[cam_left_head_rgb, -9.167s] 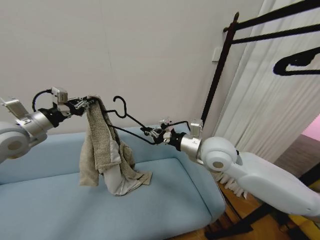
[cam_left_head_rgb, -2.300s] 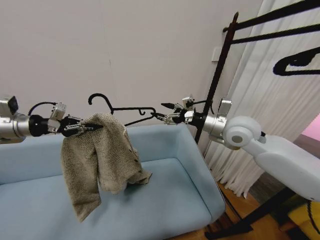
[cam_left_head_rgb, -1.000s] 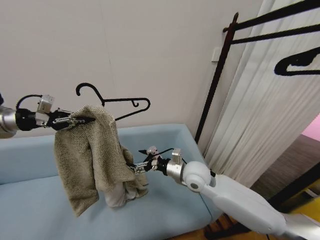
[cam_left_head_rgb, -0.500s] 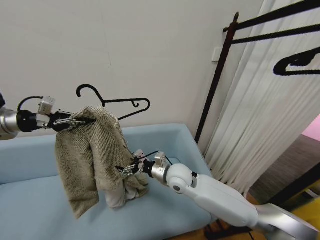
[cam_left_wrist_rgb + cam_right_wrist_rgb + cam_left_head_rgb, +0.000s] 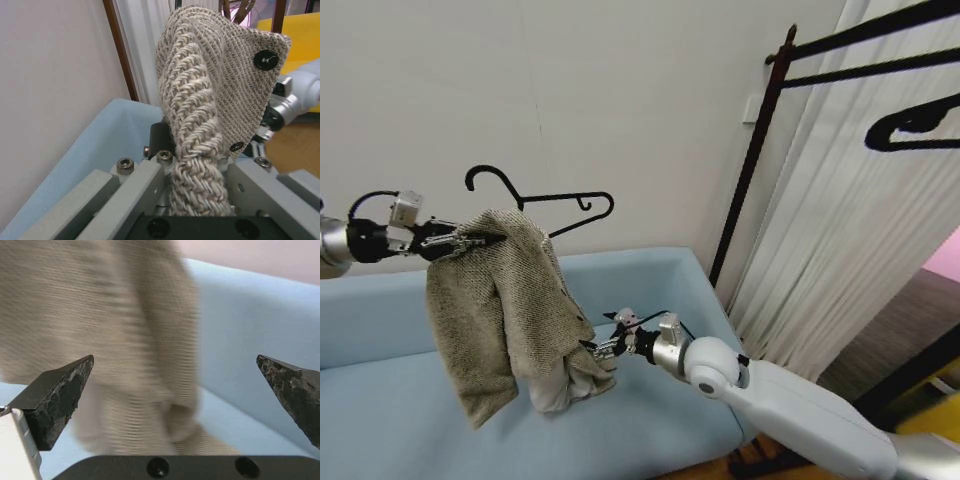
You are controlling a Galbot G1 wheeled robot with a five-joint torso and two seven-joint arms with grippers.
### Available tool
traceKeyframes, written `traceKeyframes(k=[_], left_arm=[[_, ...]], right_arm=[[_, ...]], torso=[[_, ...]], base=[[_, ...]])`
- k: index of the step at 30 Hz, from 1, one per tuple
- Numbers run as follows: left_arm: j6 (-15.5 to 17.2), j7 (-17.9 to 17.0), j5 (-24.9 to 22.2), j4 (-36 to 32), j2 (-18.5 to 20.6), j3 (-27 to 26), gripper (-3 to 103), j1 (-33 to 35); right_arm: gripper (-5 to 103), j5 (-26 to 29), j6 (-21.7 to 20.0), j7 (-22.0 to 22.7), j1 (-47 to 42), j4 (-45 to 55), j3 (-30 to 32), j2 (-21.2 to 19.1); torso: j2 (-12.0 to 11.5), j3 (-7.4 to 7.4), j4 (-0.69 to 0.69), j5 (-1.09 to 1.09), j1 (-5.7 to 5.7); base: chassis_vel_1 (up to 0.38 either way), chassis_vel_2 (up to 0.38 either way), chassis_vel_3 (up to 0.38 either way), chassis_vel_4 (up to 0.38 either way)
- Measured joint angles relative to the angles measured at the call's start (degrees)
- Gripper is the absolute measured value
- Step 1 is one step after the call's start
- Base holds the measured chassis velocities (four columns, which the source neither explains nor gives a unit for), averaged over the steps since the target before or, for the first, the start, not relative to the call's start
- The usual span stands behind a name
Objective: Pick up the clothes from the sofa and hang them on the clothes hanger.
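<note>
Nearest, the white right arm reaches in low over the front of the light-blue fabric sofa [image 5: 660, 410]. The right gripper [image 5: 603, 338] sits just abv the seat cushion, fingers spread wide w/ nothing btw them. In the right wrist view both dark fingertips [image 5: 60, 392] stand well apart, w/ knit and sofa beyond the right gripper [image 5: 175, 390].

Just past it hangs the beige chunky-knit cardigan w/ black buttons [image 5: 500, 300]. Its lower folds reach the sofa seat and look to rest there, touching or nearly touching the right gripper's tips. Two black buttons show on the cardigan [image 5: 215, 75] in the left wrist view.

Higher, over the sofa's left part, the left gripper [image 5: 475, 240] is clamped on the cardigan's thick ribbed edge, fingers closed tight around it [image 5: 197, 185]. Can't tell if hanger wire is in the grip too.

The black wire clothes hanger [image 5: 545, 200] sits under the cardigan's top; hook and one arm stick out bare, abv the sofa back.

Farther, right of the sofa's end: black metal clothes rack [image 5: 760, 130], a second black hanger [image 5: 910, 125] on its rail, and a white pleated curtain [image 5: 840, 250].
</note>
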Motion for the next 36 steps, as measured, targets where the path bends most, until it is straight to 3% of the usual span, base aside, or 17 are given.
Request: traceKeyframes(k=[3,9,11,17,21,24,30,36], left_arm=[[-0.2,1.0,-0.4,0.1,0.3,-0.3,4,-0.3],[-1.4,3.5,-0.9,0.5,0.3,-0.5,4,-0.4],[-1.7,5.1,-0.9,0.7,0.0,-0.5,4,-0.4],[-1.4,9.6,-1.6,1.1,-1.8,-0.4,4,-0.5],[-1.2,9.7,-2.4,0.8,-3.5,0.2,4,-0.5],[-1.0,9.8,-2.5,0.6,-5.1,0.7,4,-0.3],[-0.8,9.9,-3.5,-0.2,-5.8,0.9,4,-0.2],[-0.7,10.0,-4.3,-0.4,-5.9,0.9,4,-0.2]], right_arm=[[100,-3.7,1.2,-3.2,1.6,-5.2,0.4,-0.3],[100,-8.9,4.6,-5.6,2.5,-11.7,0.4,0.7],[100,-6.8,4.9,-4.0,3.6,-11.7,0.6,2.2],[100,4.2,0.3,1.1,7.2,-3.7,1.2,5.2],[100,9.4,-1.7,1.7,7.7,-0.3,1.2,5.3],[100,16.5,-4.5,1.8,7.8,2.4,1.2,4.9],[100,18.5,-6.4,1.7,7.3,3.3,-1.3,5.8],[100,14.5,-7.1,2.0,7.0,1.4,-4.7,7.9]], torso=[[0.0,0.00,0.01,0.00,0.00],[0.0,0.00,-0.03,0.01,0.01],[0.0,0.01,-0.01,0.01,0.01],[0.0,0.00,0.03,-0.02,0.00],[0.0,-0.01,0.00,-0.02,0.00],[0.0,0.00,-0.02,-0.02,0.00],[0.0,0.00,0.00,-0.01,0.00],[0.0,0.00,0.00,-0.01,0.00]], base=[[0.000,0.000,0.000,0.000],[0.000,0.000,0.000,0.000],[0.000,0.000,0.000,0.000],[0.000,0.000,0.000,0.000],[0.000,0.000,0.000,0.000],[0.000,0.000,0.000,0.000],[0.000,0.000,0.000,0.000],[0.000,0.000,0.000,0.000]])
